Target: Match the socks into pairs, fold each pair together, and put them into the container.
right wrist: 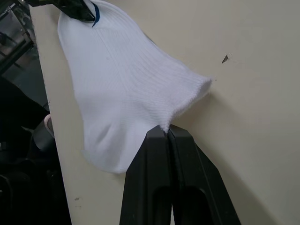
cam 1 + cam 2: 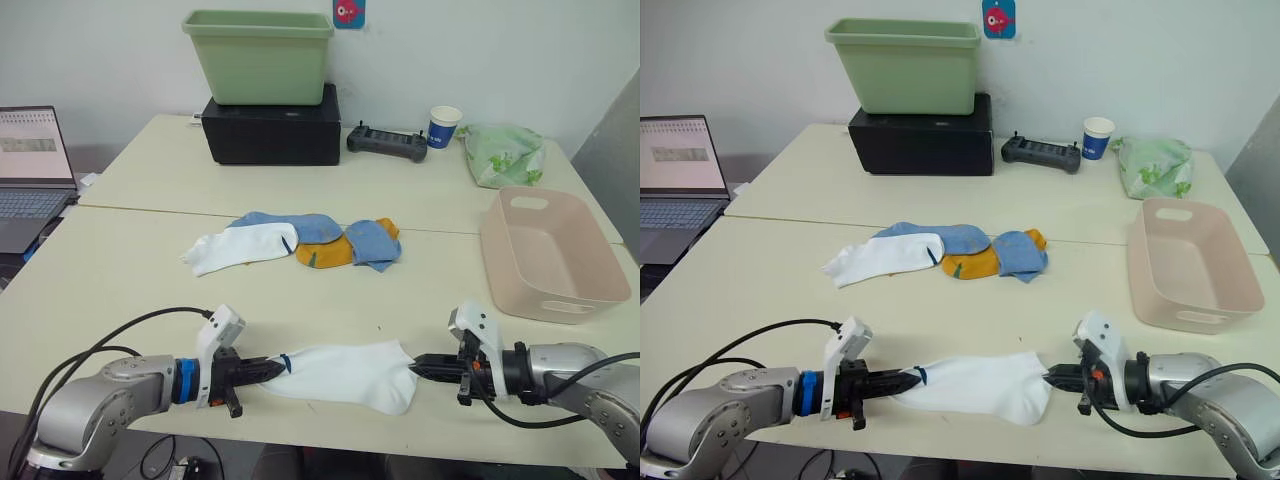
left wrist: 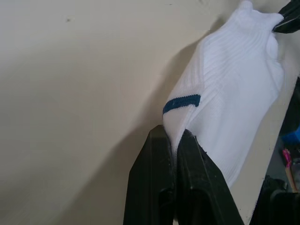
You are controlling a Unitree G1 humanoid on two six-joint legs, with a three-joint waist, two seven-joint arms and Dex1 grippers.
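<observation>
Left eye view, items on the cream table [image 2: 130, 270]:

Near edge: one white sock [image 2: 345, 373] with a dark blue mark, lying stretched flat between the two arms. Left claw [image 2: 272, 368] is clamped on the end with the blue mark; right claw [image 2: 418, 367] is clamped on the opposite end. Left wrist view shows the black fingers [image 3: 157, 187] pressed together on a pinch of white fabric just below the blue stripe [image 3: 182, 103]. Right wrist view shows that claw's fingers [image 1: 185, 187] likewise pressed together on the sock's edge.

Middle of table: a loose heap of socks. A second white sock [image 2: 240, 247] lies at the left of the heap, overlapping a light blue sock [image 2: 300, 225]. A mustard orange sock [image 2: 325, 254] sits beside them, partly under another light blue sock [image 2: 372, 243]; a bit more orange fabric shows behind it.

Right side: pale pink basin [image 2: 590, 268], nothing inside it, well apart from the heap.

Far side: green tub [image 2: 260, 55] on a black box [image 2: 272, 132]; black handheld controller [image 2: 387, 142]; blue-and-white paper cup [image 2: 444, 127]; green-patterned cloth bundle [image 2: 503, 153].

Left edge: open laptop [image 2: 32, 170].
</observation>
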